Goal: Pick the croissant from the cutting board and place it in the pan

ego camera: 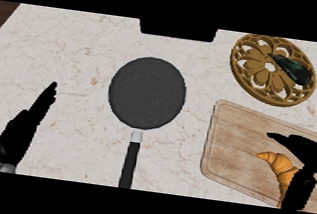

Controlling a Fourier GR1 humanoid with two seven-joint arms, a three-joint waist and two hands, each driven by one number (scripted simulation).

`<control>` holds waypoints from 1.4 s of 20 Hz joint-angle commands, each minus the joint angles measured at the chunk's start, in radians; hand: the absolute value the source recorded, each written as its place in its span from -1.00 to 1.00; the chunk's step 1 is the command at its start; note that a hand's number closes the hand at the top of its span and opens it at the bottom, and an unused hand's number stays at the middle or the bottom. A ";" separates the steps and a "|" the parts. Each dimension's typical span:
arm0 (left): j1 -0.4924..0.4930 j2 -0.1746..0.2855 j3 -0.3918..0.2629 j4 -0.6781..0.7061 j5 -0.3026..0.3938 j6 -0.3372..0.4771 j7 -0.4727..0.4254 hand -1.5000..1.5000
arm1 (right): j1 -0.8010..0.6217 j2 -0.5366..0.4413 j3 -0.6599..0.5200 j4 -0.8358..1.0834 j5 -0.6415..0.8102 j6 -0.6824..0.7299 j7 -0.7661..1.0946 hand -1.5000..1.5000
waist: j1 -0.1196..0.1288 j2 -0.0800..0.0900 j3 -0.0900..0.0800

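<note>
The right hand (316, 153) is spread wide over the croissant (278, 167). Its fingers (288, 141) arch past the pastry's far side with a gap showing. The thumb (298, 192) stands on the near side and overlaps the croissant's near end. It brackets the pastry but does not yet look closed on it. The croissant lies under the palm, on the near right part of the board (238, 139).

The pan (147, 92) sits well to the hand's left on the surface (72, 47), with its handle (129, 164) pointing back toward the robot. A round trivet (254, 66) lies beyond the hand. The left hand (20, 132) rests far off at the left edge, fingers straight.

This looks like the grasp step. The next move calls for curling fingers and thumb onto the croissant, lifting it off the board, then carrying it left over the pan.
</note>
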 commanded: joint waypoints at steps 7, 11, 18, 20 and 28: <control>0.031 -0.031 0.066 -0.005 -0.029 -0.064 -0.026 0.00 | 0.069 0.097 -0.064 -0.027 0.110 0.063 0.039 -1.00 | -0.002 -0.001 0.000; 0.053 -0.034 0.078 -0.013 -0.036 -0.081 -0.046 0.00 | 0.164 0.106 -0.058 0.004 0.238 -0.021 -0.144 1.00 | -0.003 -0.001 0.000; 0.004 -0.038 0.095 -0.031 -0.041 -0.108 0.042 0.00 | 0.076 0.213 -0.108 0.104 0.213 -0.010 -0.122 1.00 | 0.001 0.000 0.000; 0.043 -0.084 0.057 -0.033 -0.073 -0.077 0.000 0.00 | 0.158 0.215 -0.106 0.039 0.218 -0.025 -0.134 1.00 | -0.002 -0.001 0.000; -0.063 -0.081 0.120 0.057 -0.061 -0.098 0.007 0.00 | -0.147 0.219 -0.059 0.240 0.481 -0.134 -0.310 1.00 | 0.008 0.003 0.000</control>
